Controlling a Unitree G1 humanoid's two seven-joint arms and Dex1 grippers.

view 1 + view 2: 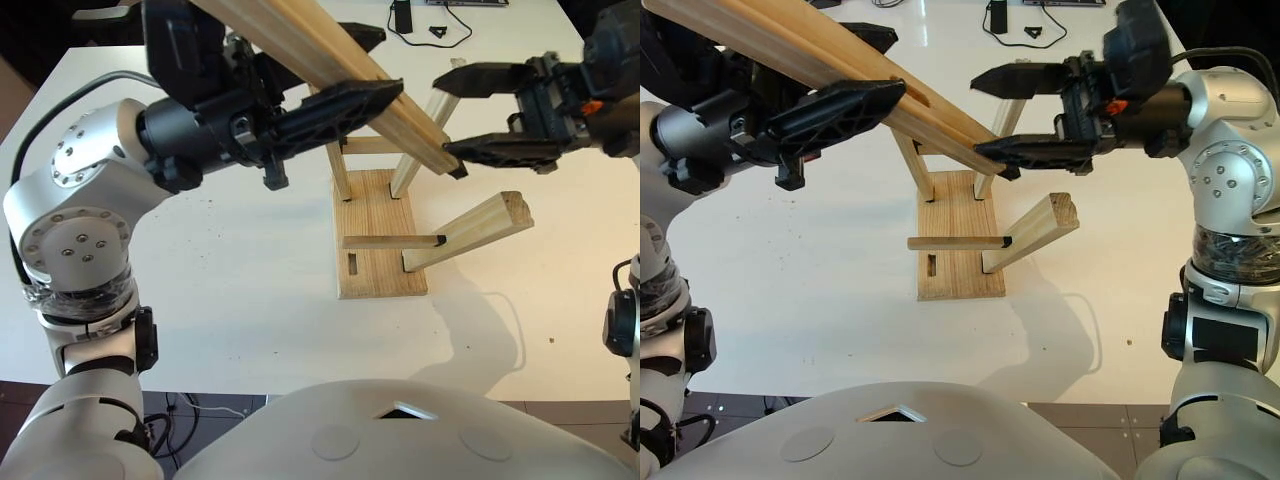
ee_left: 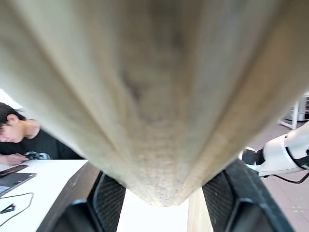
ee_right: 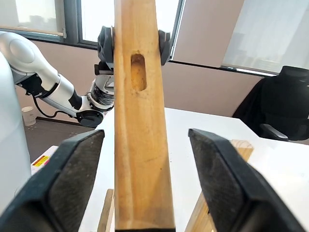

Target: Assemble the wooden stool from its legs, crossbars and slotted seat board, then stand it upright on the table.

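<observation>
Now, left gripper (image 1: 385, 65): pressed together on a long leg (image 1: 300, 35), pinching it partway along, at about 11 o'clock from the seat board.
Long leg: slants down from 10 o'clock toward 2 o'clock above the table (image 1: 200, 280); in the right wrist view an oval slot (image 3: 138, 71) shows in its face.
Right gripper (image 1: 447, 115): spread wide at about 1 o'clock from the board, one finger on each side of the long leg's lower end; its pads (image 3: 77, 179) stand apart from the wood.
Seat board (image 1: 375, 200): lies flat at the table's middle.
Standing legs: two, a left one (image 1: 340, 175) and a right one (image 1: 415, 150), rise from the board's 12 o'clock end, joined by a crossbar (image 1: 370, 145).
Tilted leg (image 1: 470, 230): set at the board's 4 o'clock corner, leaning toward 2 o'clock.
Second crossbar (image 1: 390, 241): juts from the tilted leg toward 9 o'clock, above the board.
Open slot (image 1: 353, 263): at the board's 7 o'clock corner.
</observation>
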